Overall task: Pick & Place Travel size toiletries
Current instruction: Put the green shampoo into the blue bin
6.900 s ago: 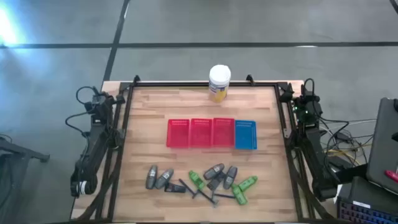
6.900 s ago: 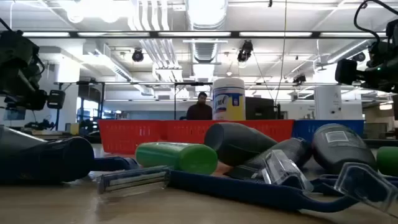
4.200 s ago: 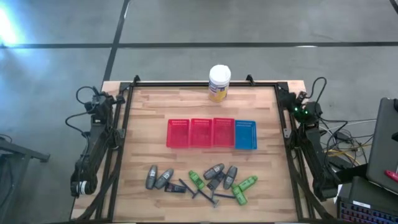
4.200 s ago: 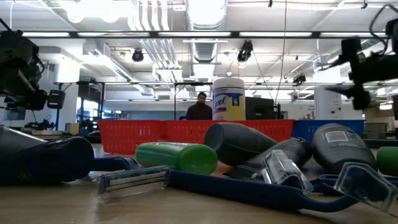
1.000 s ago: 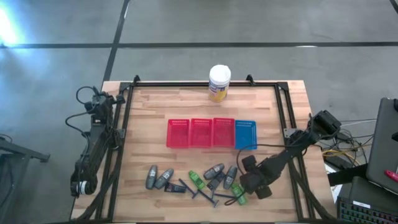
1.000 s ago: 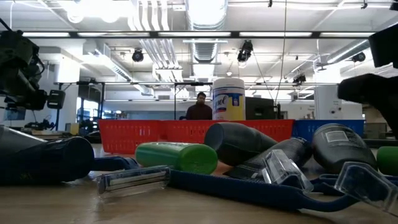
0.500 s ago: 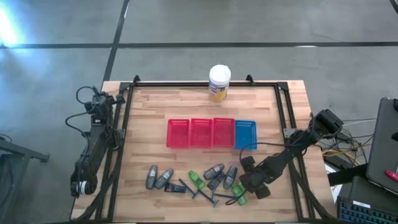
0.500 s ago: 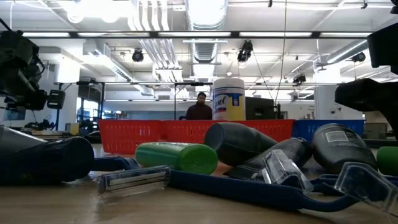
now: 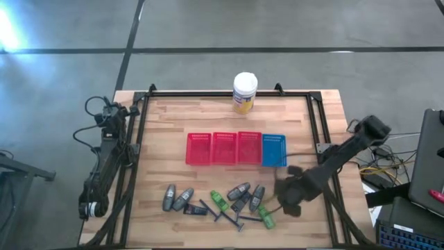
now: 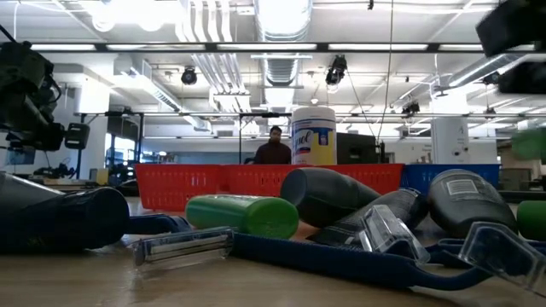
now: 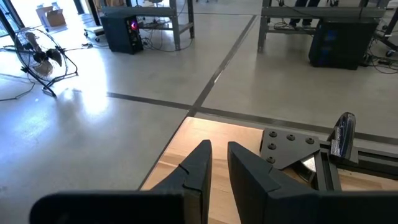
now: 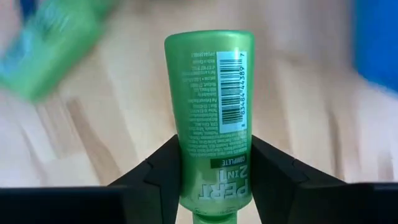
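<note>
The travel size toiletries lie in a row near the table's front edge: grey tubes [image 9: 177, 199] [image 9: 248, 194], green tubes [image 9: 219, 201] [image 9: 267, 218] and thin dark razors [image 9: 232, 221]. My right gripper [image 9: 286, 197] hovers at the right end of this row, shut on one green tube [image 12: 210, 106]. That tube shows as a green blur [image 10: 531, 141] in the low view. My left gripper [image 11: 217, 163] waits slightly open at the table's left edge, holding nothing. My right gripper pinches the green tube between its two fingers [image 12: 163, 167], on the tube's two narrow sides at the printed lower body [image 12: 211, 177]. The tube runs lengthwise out from between the fingers, barcode side facing the camera. It is lifted clear of the table.
Three red mesh baskets [image 9: 224, 148] and one blue mesh basket [image 9: 274, 150] stand side by side at mid-table, just beyond the row. A white-lidded yellow canister [image 9: 245, 92] stands at the far edge. A person [image 10: 275, 147] sits in the room behind.
My right gripper has come down from its rest at the table's right edge and moved over to the right end of the row. The green tube that lay there is now held in it, clear of the table. The other items have stayed put.
</note>
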Robot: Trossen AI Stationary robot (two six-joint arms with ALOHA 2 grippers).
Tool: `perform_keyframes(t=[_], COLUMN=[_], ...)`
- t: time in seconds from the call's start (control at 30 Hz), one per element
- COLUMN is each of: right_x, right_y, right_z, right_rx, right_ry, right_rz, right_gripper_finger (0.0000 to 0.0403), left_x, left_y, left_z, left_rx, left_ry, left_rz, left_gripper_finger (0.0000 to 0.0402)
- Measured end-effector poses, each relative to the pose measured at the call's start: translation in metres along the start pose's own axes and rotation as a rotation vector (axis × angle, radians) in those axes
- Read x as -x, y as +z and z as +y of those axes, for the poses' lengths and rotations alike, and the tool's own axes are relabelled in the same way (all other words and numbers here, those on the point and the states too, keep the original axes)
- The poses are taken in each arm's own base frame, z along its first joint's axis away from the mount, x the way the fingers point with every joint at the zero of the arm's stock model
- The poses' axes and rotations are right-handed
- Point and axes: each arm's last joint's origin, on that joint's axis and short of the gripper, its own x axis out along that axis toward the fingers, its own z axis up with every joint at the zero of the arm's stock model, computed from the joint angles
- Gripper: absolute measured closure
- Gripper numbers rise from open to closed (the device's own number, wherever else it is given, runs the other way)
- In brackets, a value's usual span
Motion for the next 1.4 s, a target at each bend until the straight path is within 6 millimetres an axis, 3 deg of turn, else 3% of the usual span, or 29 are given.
perform_keyframes(t=[0.1,0.23,0.33,0.4,0.53,0.7,0.93,1.1,1.23,1.4], right_x=[0.021,0.049,0.057,0.057,0.042,0.023,-0.009,-0.024,-0.021,-0.002], right_y=[-0.002,0.007,0.021,0.033,0.056,0.083,0.094,0.100,0.106,0.096], right_z=[-0.024,-0.061,-0.084,-0.098,-0.125,-0.141,-0.142,-0.145,-0.142,-0.120], right_rx=[-0.432,-1.050,-1.247,-1.249,-1.211,-1.176,-1.185,-1.280,-1.264,-0.992], right_ry=[-0.023,0.084,0.125,0.103,0.035,0.098,0.009,-0.113,-0.100,-0.010], right_rz=[-0.067,-0.297,-0.421,-0.427,-0.267,-0.167,-0.061,-0.121,-0.150,-0.104], right_gripper_finger=[0.0257,0.0259,0.0256,0.0253,0.0252,0.0245,0.0217,0.0193,0.0170,0.0142], left_x=[0.000,0.000,0.000,0.000,0.000,0.000,0.000,0.000,0.000,0.000], left_y=[0.000,0.000,0.000,0.000,0.000,0.000,0.000,0.000,0.000,0.000], left_z=[0.000,0.000,0.000,0.000,0.000,0.000,0.000,0.000,0.000,0.000], left_rx=[0.000,0.000,0.000,0.000,0.000,0.000,0.000,0.000,0.000,-0.001], left_ry=[0.000,0.000,0.000,0.000,0.000,0.000,0.000,0.000,0.000,0.000], left_rz=[0.000,0.000,0.000,0.000,0.000,0.000,0.000,0.000,0.000,0.001], left_gripper_finger=[0.0344,0.0344,0.0344,0.0344,0.0344,0.0344,0.0344,0.0344,0.0344,0.0344])
